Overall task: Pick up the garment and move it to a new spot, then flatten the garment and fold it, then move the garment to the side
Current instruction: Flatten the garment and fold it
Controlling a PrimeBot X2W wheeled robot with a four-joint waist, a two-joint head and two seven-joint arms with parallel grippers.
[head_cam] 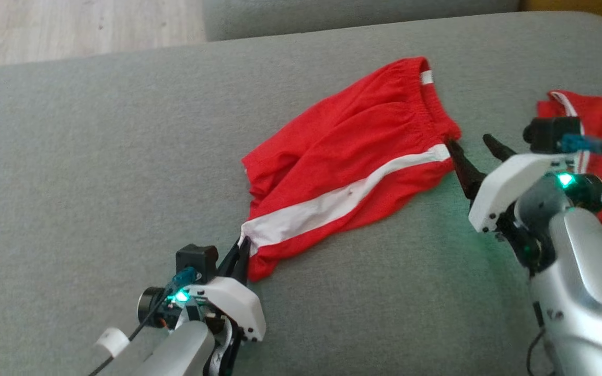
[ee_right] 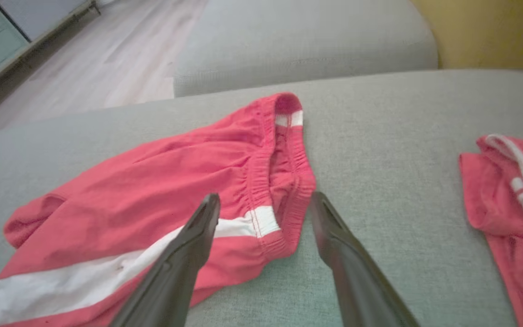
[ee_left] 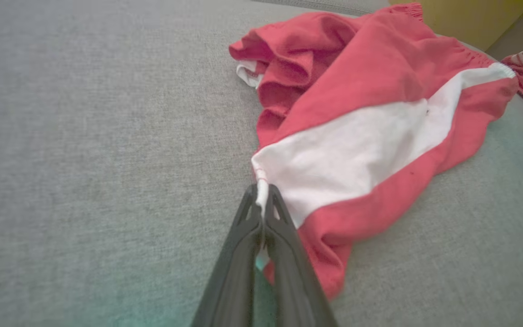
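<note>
One red garment (head_cam: 348,172), shorts with a white stripe, is lying on the grey cushion (head_cam: 97,156), its long axis running from 7 o'clock to 1 o'clock, waistband at the 1 o'clock end. We are pinching the stripe's hem corner at 7 o'clock in our left gripper (head_cam: 242,250), fingers pressed together. Our right gripper (head_cam: 469,142) is reaching in from 4 o'clock, spread wide, one finger over the waistband corner, the other over bare cushion

- No text, brand, number or sign can be read in any of the views.
- On the white patch (head_cam: 426,77) at the waistband of the red shorts (head_cam: 343,156), no print can be made out.
</note>
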